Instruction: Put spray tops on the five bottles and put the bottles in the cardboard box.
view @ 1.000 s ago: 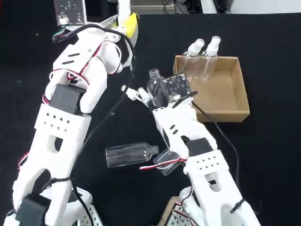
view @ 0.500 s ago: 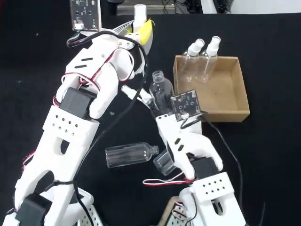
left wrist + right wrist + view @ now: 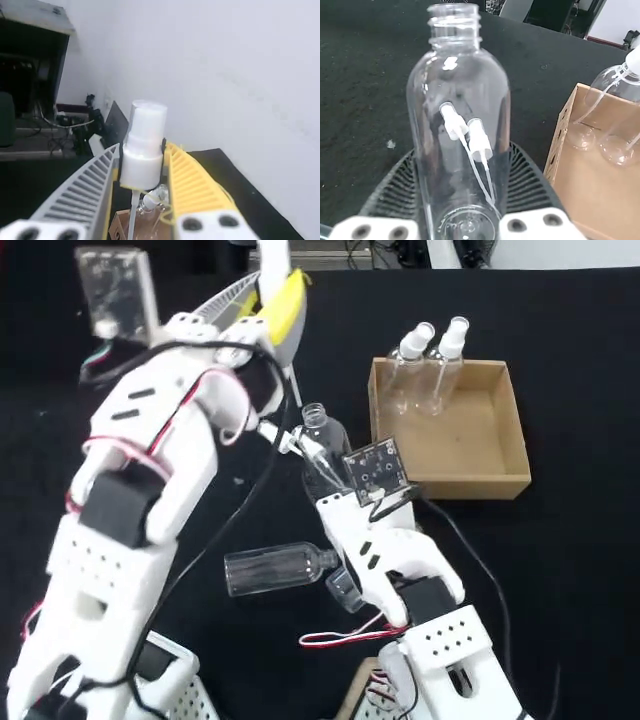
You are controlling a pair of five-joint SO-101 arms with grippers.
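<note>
i'm counting two of the five as done: two capped bottles (image 3: 405, 375) (image 3: 443, 370) are leaning together in the far corner of the cardboard box (image 3: 470, 445), each with its spray top on. that is leaving three to cap and box, so i'm judging the job a bit under halfway. right now i'm working on the third. the right gripper (image 3: 462, 165) is closed around the lower body of an open bottle (image 3: 457, 90), its dark jaws hugging both sides, and it is holding that bottle roughly upright just beside the box's near-left corner, with the threaded neck bare. the left gripper (image 3: 141, 150) is pinching a spray top (image 3: 145, 140) by its collar between the grey and yellow fingers, the dip tube hanging down, and in the high view it is sitting up and behind the open neck, not yet over it. two loose spray tops (image 3: 283, 440) are lying on the black table (image 3: 560, 570) close to the left of the held bottle. an uncapped bottle (image 3: 272, 570) is lying on its side nearer the arm bases, and another bottle (image 3: 343, 587) is lying just beside it, partly under the right arm, so i cannot tell much about it.
</note>
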